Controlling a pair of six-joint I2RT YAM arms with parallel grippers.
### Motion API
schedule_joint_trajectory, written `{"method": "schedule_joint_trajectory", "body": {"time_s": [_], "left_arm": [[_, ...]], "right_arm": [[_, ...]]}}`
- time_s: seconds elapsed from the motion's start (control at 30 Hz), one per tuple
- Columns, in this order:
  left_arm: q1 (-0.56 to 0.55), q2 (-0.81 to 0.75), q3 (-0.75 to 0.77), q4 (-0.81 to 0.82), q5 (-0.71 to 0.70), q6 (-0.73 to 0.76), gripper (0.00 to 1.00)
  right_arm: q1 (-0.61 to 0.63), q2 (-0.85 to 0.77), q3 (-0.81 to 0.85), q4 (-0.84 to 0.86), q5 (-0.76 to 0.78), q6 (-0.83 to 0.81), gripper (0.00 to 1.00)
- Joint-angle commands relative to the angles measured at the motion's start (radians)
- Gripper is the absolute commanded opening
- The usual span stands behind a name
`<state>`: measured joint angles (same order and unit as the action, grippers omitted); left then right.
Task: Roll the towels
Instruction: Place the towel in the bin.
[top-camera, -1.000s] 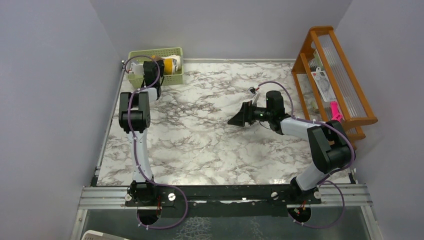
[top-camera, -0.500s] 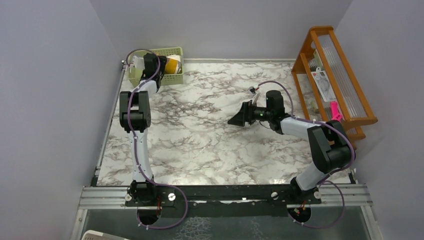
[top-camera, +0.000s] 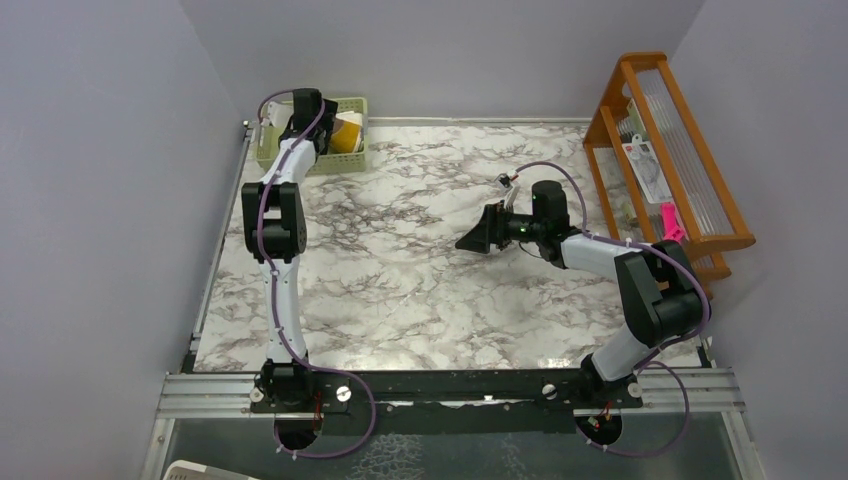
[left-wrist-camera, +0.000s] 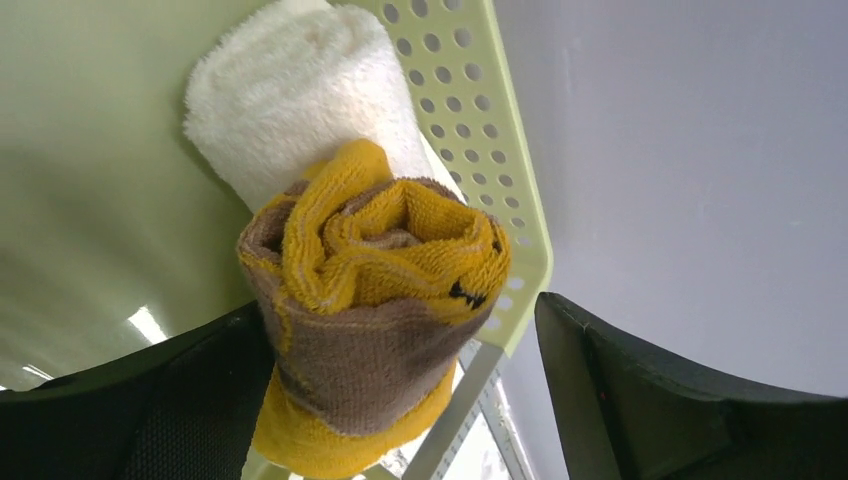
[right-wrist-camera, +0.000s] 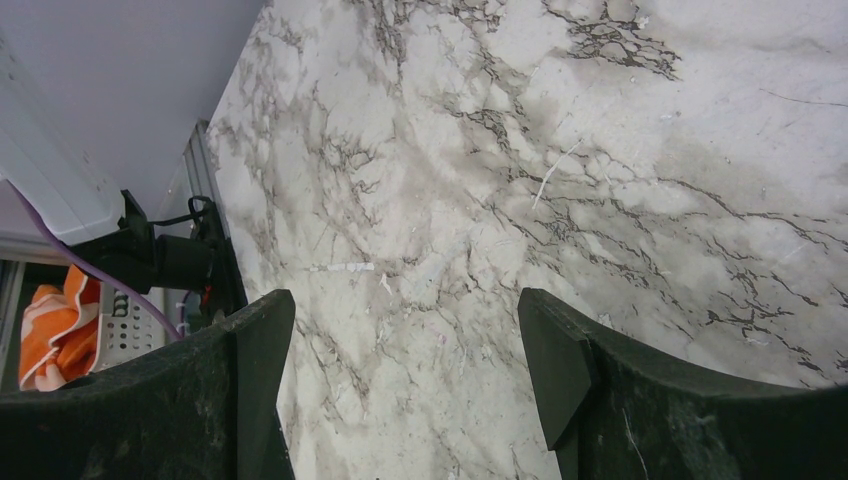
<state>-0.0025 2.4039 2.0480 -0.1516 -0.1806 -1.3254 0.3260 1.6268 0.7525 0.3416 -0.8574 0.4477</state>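
In the far-left corner, the perforated pale green plastic basket holds both rolls: the fluffy cream towel and the mustard towel. Only the left wrist view shows the mustard towel's brown-patched spiral, between the wide-spread fingers of the left gripper, which grip nothing. The right gripper gapes empty over the veined marble table. Labels on the wooden rack are unreadable.

Left arm stretched out straight to the basket; wrist above its near rim; left gripper inside the basket, jaws parted wide. Right arm folded at the elbow, forearm level, aimed toward the basket's side; right gripper well apart from the basket, jaws parted wide, angled downward.
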Motion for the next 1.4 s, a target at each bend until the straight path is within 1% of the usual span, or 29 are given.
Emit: {"method": "schedule_joint_trajectory", "body": {"time_s": [0.0,0.1,0.43,0.6,0.73,0.8,0.87,0.97,1.07,1.23,1.37], "left_arm": [[-0.008,-0.047,0.033,-0.197,-0.099,-0.063,0.99],[-0.007,-0.06,0.053,-0.236,-0.1,-0.074,0.99],[-0.007,-0.147,0.042,-0.378,-0.073,-0.178,0.99],[-0.008,-0.157,0.127,-0.507,-0.106,-0.182,0.99],[-0.007,-0.143,0.216,-0.654,-0.145,-0.214,0.99],[-0.007,-0.126,0.272,-0.727,-0.149,-0.224,0.99],[-0.007,-0.118,0.301,-0.764,-0.142,-0.232,0.99],[-0.007,-0.133,0.301,-0.767,-0.131,-0.226,0.99],[-0.009,-0.154,0.32,-0.763,-0.156,-0.198,0.99],[-0.015,-0.169,0.401,-0.756,-0.202,-0.115,0.99],[-0.015,-0.228,0.373,-0.754,-0.226,-0.05,0.99]], "right_arm": [[0.004,-0.01,0.023,-0.004,0.002,-0.015,0.83],[0.004,-0.013,0.025,-0.005,0.003,-0.015,0.83],[0.004,-0.044,0.016,-0.023,0.01,-0.02,0.83],[0.004,-0.071,0.009,-0.033,0.022,-0.021,0.83],[0.003,-0.073,0.016,-0.054,0.04,-0.02,0.83],[0.004,-0.067,0.029,-0.074,0.049,-0.026,0.83],[0.004,-0.066,0.038,-0.088,0.058,-0.029,0.83],[0.004,-0.07,0.042,-0.095,0.068,-0.03,0.83],[0.004,-0.074,0.035,-0.089,0.069,-0.025,0.83],[0.004,-0.072,0.034,-0.087,0.067,-0.015,0.83],[0.003,-0.071,0.045,-0.101,0.055,-0.024,0.83]]}}
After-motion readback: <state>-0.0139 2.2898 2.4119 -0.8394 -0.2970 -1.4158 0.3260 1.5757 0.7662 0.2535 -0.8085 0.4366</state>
